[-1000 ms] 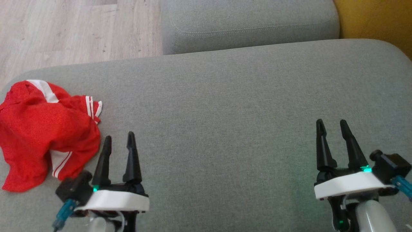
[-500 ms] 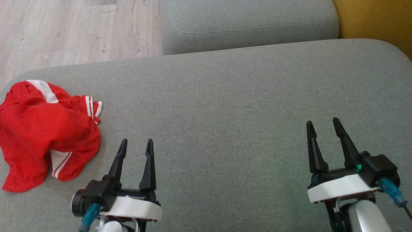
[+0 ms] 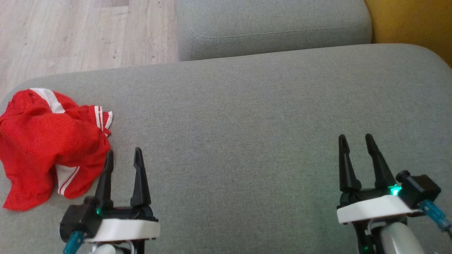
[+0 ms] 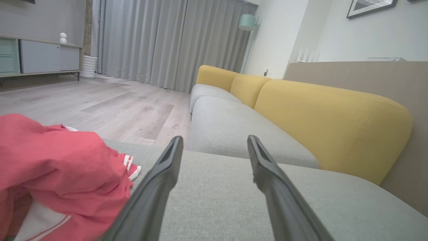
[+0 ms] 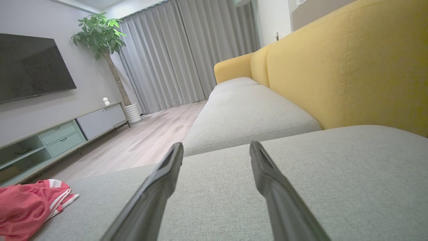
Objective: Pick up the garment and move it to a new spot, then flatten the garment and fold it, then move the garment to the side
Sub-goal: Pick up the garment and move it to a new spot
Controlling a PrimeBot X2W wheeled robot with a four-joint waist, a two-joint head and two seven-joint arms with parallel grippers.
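A crumpled red garment [image 3: 46, 144] with white stripes lies on the left end of the grey sofa seat [image 3: 247, 116]. My left gripper [image 3: 123, 152] stands open just to its right, its left finger close to the cloth's edge, nothing between the fingers. In the left wrist view the garment [image 4: 57, 170] bulges at the lower left beside the left gripper [image 4: 214, 140]. My right gripper [image 3: 354, 138] is open over bare cushion at the lower right. The right wrist view has the garment [image 5: 30, 207] far off at the lower left and the right gripper [image 5: 216, 146] empty.
A second grey cushion [image 3: 272, 28] adjoins the far edge. The yellow backrest [image 3: 409, 21] rises at the right. Wooden floor [image 3: 81, 31] lies beyond the seat's far left. A TV cabinet [image 5: 57, 134] and potted plant [image 5: 103, 36] stand across the room.
My left gripper swung right, then came back left toward the garment. The right gripper shifted slightly left. The garment has not moved.
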